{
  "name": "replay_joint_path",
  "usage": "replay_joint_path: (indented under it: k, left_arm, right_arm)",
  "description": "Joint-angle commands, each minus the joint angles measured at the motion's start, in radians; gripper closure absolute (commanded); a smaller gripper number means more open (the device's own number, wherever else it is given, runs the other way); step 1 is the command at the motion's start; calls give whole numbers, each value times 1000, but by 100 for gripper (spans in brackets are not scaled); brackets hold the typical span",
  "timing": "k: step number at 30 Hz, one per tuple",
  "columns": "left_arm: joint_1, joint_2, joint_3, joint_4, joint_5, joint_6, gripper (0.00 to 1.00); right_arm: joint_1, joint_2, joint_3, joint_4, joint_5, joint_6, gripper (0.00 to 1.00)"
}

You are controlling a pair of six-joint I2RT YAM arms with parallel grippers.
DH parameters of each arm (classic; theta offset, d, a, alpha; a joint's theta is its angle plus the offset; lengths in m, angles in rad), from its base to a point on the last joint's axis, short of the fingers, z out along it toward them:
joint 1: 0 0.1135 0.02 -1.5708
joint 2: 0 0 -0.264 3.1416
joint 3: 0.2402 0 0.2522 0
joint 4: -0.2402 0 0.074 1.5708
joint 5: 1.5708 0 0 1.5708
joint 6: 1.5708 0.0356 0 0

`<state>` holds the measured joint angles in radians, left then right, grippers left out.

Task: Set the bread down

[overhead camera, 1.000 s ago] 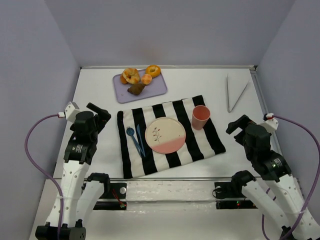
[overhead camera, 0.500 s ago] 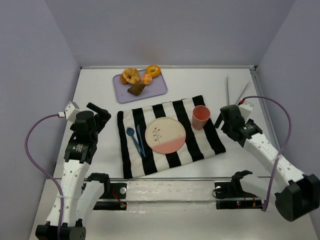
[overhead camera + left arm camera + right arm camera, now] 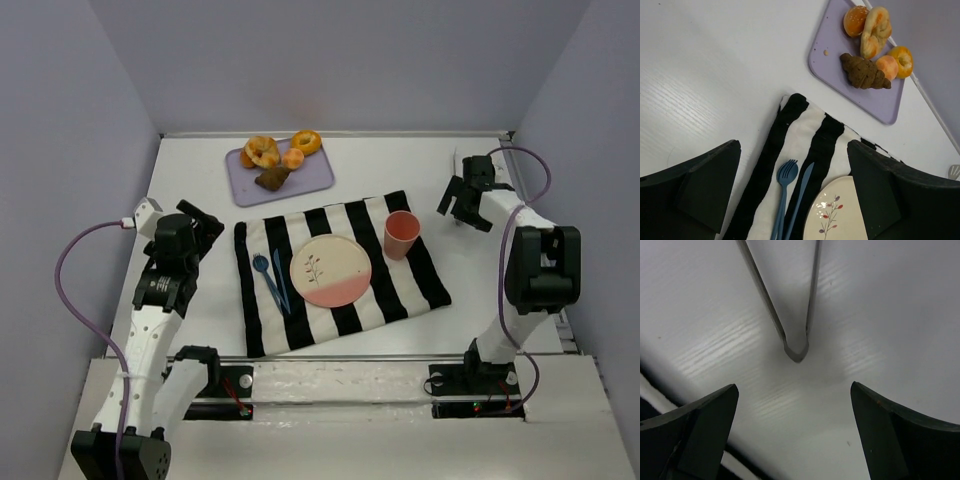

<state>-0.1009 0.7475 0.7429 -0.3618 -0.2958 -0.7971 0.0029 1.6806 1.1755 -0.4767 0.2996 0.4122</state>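
Several breads lie on a lavender tray (image 3: 312, 178) at the back: a twisted roll (image 3: 262, 150), a ring-shaped bun (image 3: 306, 141), a small round bun (image 3: 293, 158) and a brown croissant (image 3: 272, 178). In the left wrist view the croissant (image 3: 865, 73) lies at the tray's (image 3: 830, 60) middle. A cream and pink plate (image 3: 330, 270) sits on a striped placemat (image 3: 410, 285). My left gripper (image 3: 203, 228) is open and empty, left of the mat. My right gripper (image 3: 462, 205) is open, low over metal tongs (image 3: 797, 351), whose joined end lies just ahead of the fingers.
A pink cup (image 3: 401, 234) stands on the mat's right part. A blue fork and knife (image 3: 270, 280) lie left of the plate. The tongs are mostly hidden under the right arm in the top view. Walls enclose the table at back and sides.
My right arm has swung from the near right edge up to the far right, over the tongs. My left gripper has shifted slightly.
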Motion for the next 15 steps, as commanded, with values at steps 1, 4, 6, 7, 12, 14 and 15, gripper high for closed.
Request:
replay_joint_path:
  k: [1,4,6,7,12,14,15]
  left_arm:
    - [4,35,46,47,-40,-4,1]
    - [6,44,49,58,-51,-4,1]
    - [6,47,52,58,-68,-4,1]
    - [6,50,53,60,-72,-4,1]
    - [7,70,65,60,-121,-10,1]
    - [7,73,69,54,-175,-22,1]
    - [9,76,70,40,-193,-30,1]
  right_arm:
    - [-50,161,134,67,-121,-101,0]
    - [-72,227,199,67,-129,-121,0]
    - [-81,266,260,69,-125,-122,0]
    - [-92,304,280,67,-125,-130,0]
    - [-124,460,439,50,-149,-141,0]
    - [-124,507,492,38,-125,-145,0]
    - [-124,527,513,35,-107,-151,0]
